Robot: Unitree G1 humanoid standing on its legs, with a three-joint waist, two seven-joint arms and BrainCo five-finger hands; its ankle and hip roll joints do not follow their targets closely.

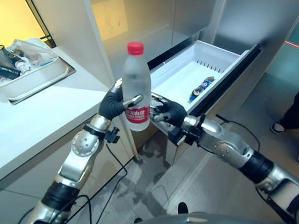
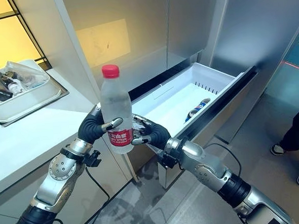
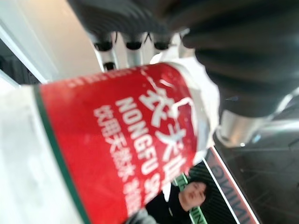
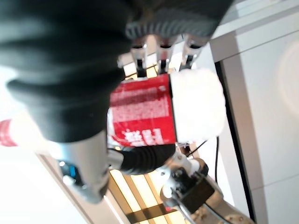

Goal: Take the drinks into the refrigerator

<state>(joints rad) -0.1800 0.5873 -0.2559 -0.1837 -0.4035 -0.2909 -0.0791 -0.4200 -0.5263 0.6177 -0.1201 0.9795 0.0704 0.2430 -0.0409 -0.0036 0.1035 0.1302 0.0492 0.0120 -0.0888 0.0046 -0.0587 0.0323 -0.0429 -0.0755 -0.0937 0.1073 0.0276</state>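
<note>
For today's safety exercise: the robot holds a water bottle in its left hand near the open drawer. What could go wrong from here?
1. The water bottle sits between left hand and right hand; a badly timed release could drop it to the floor.
2. Lowered carelessly into the drawer, it might land on the can.

Silver-grey arms, dark ribbed wrist covers

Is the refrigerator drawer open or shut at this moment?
Open. The drawer is pulled out and its white inside shows, with one can lying on the bottom. The water bottle is outside, held by the left hand.
</note>
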